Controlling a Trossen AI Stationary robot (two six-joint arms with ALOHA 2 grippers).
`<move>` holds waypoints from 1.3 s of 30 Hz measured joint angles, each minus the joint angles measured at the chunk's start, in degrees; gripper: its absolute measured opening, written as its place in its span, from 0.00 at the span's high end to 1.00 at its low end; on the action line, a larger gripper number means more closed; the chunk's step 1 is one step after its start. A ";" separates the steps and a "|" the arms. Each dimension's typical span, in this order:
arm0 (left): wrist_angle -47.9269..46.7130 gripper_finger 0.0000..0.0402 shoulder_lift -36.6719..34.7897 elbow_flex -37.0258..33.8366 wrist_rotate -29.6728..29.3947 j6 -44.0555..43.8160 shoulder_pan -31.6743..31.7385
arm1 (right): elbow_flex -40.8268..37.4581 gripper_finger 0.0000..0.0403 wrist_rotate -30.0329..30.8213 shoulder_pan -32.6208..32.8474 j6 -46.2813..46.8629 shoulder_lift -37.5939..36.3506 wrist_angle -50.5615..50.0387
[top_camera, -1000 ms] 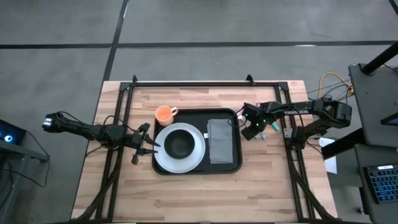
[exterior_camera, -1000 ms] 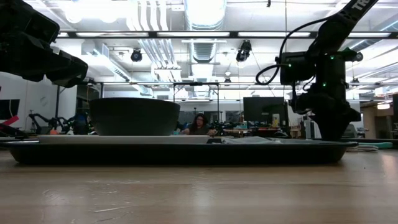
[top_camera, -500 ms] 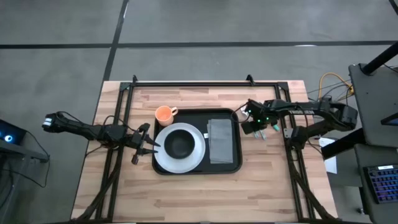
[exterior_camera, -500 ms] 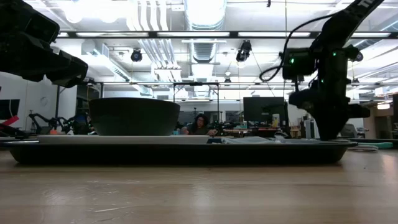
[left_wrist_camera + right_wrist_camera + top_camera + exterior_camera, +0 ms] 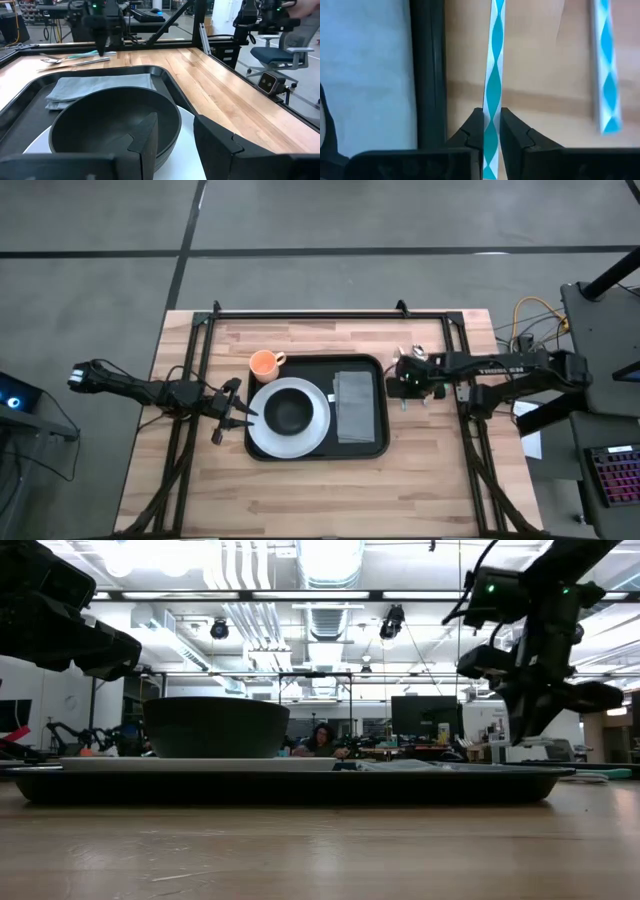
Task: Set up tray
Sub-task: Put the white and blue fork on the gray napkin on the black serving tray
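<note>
The large flat black rectangular tray [image 5: 316, 408] with rounded corners and a low raised rim is seen lying at the middle of the pale wooden desk [image 5: 320, 490]. A white round plate [image 5: 288, 417] carrying a small black round bowl [image 5: 289, 413] sits on the tray's left half, and a grey folded napkin [image 5: 352, 406] lies on its right half. A small orange cup [image 5: 264, 364] stands on the tray just inside its far left corner.

The right end effector [image 5: 491, 125] is held above the desk just beside the tray's right rim, its fingers pressed shut on a thin utensil handle patterned in white and teal [image 5: 493, 75]. A second handle of the same pattern [image 5: 606, 65] lies on the wood nearby. The left end effector [image 5: 175, 131] is parked at the left rim, close to the plate, with its fingers apart and nothing between them.

Several failures can be foreseen. The handle is pinched along a narrow, smooth strip, so it could pivot or slip out during transport. If the utensil is carried too low, the rim could be struck and the tray shifted. A careless release could leave it half on the napkin, half off, or drag the cloth out of shape.
</note>
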 joint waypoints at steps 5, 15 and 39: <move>0.01 0.73 0.00 0.00 0.00 0.02 0.00 | 0.04 0.94 3.57 8.98 11.92 0.53 1.13; -0.01 0.73 0.00 0.00 0.00 0.01 0.01 | 9.38 0.94 10.99 23.71 28.92 7.75 -0.48; -0.01 0.73 0.01 0.00 0.00 0.01 0.00 | 34.73 0.94 9.00 20.51 22.71 37.65 -3.94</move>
